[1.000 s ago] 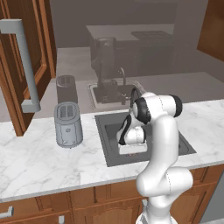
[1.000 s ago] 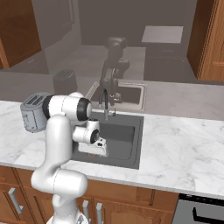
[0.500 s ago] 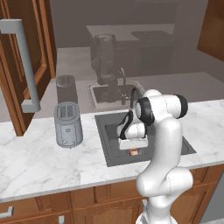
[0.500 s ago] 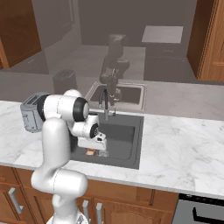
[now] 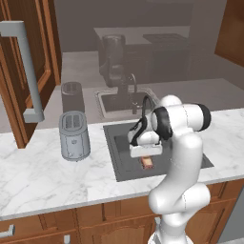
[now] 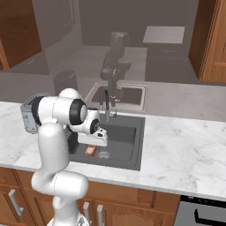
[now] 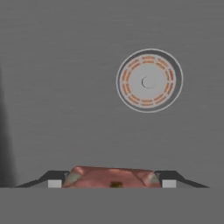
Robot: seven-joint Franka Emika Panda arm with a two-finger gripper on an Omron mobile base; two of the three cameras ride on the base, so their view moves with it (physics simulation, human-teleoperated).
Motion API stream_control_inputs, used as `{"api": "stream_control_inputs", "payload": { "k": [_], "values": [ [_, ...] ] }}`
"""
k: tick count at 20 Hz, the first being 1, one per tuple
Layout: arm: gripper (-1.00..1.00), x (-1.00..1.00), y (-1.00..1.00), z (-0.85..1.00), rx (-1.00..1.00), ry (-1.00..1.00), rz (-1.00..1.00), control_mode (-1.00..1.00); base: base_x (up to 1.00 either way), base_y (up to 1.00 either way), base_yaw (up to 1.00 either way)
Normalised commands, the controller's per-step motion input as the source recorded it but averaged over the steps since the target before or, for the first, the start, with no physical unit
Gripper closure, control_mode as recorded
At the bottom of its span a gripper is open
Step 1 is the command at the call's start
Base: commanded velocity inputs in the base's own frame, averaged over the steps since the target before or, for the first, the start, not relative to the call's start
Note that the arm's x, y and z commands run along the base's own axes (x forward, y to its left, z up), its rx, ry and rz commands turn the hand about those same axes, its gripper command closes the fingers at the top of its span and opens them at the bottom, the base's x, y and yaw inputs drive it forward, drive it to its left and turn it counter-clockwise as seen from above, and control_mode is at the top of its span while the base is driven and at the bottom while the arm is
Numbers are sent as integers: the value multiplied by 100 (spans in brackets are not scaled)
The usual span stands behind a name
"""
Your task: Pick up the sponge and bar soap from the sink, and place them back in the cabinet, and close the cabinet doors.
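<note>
My gripper (image 7: 111, 183) hangs low inside the sink (image 5: 123, 151), shut on the bar soap (image 7: 109, 176), a pinkish-red block clamped between the two dark fingertips. From the left the bar soap (image 5: 148, 162) shows just under the white hand, with the gripper (image 5: 147, 157) above the basin floor. From the right, the soap (image 6: 90, 150) sits below the gripper (image 6: 92, 145) at the sink's (image 6: 126, 134) left side. One cabinet door (image 5: 16, 102) with a long grey handle (image 5: 25, 71) stands open at far left. The sponge is out of view.
A round drain (image 7: 148, 81) lies in the basin floor beyond the soap. The curved faucet (image 5: 143, 102) rises behind the sink, close to the arm. A metal toaster (image 5: 74, 136) stands on the marble counter (image 5: 43, 176) left of the sink. Drawer fronts run below the counter.
The hand has risen slightly from the basin floor. The bar soap, hidden under the hand a second ago, now shows beneath it between the fingers.
</note>
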Motion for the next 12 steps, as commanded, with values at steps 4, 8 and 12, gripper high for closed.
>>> {"api": "stream_control_inputs", "payload": {
  "k": [4,8,12],
  "values": [
    [100,0,-3,40,0,-4,0,-100,0,0,0],
    [100,0,-4,40,0,-4,0,-100,0,0,0],
    [100,0,-4,42,0,-4,0,-100,0,0,0]
  ]
}}
